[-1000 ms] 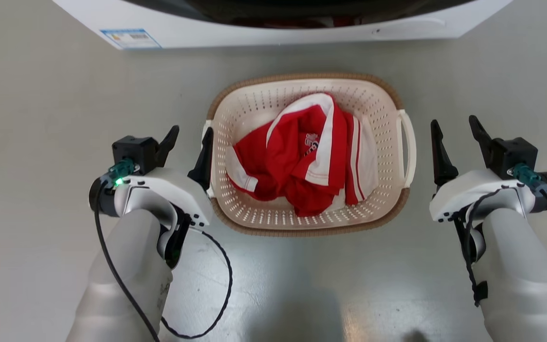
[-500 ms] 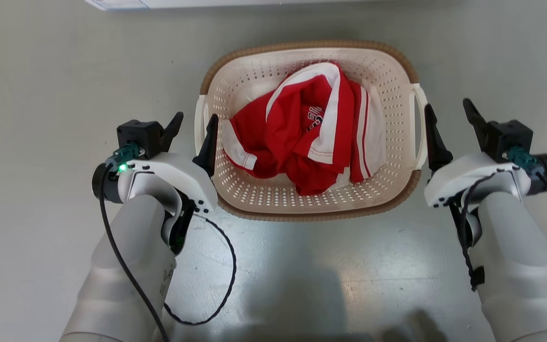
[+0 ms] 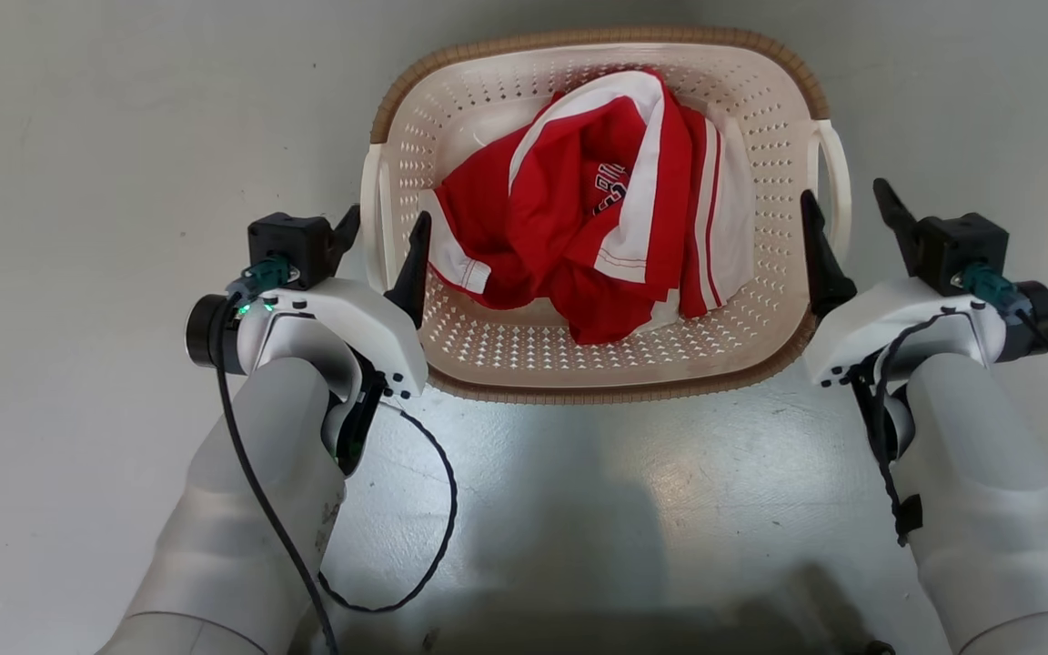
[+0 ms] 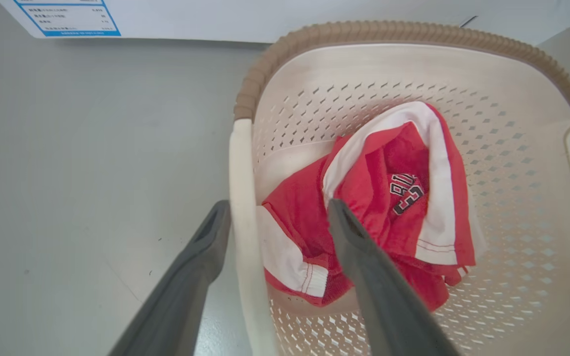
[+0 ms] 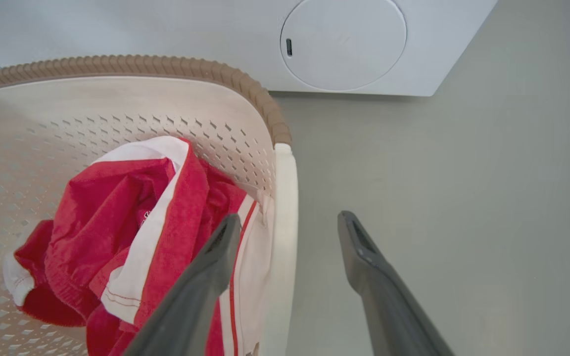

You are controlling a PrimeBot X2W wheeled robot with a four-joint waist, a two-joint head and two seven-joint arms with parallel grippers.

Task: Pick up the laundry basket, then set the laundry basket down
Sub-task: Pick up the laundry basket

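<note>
The cream perforated laundry basket [image 3: 597, 393] with its brown rim stands on the grey floor, holding a red and white garment [image 3: 597, 209]. My left gripper [image 3: 383, 227] is open and straddles the white left handle [image 3: 372, 218], one finger inside the basket and one outside. My right gripper [image 3: 842, 196] is open astride the right handle [image 3: 838, 168] in the same way. In the left wrist view the handle [image 4: 243, 198] runs between the open left gripper [image 4: 279, 206]. In the right wrist view the handle [image 5: 285, 198] lies inside the open right gripper [image 5: 290, 218].
A white washing machine [image 5: 344, 44] stands just beyond the basket's far side; its label [image 4: 67, 17] shows in the left wrist view. Grey floor [image 3: 78, 182] surrounds the basket on both sides. A black cable [image 3: 433, 509] loops off my left forearm.
The head camera has tilted, so the washer has left its view. Both grippers moved down; each now has a handle between its fingers, where the right one stood apart before.
</note>
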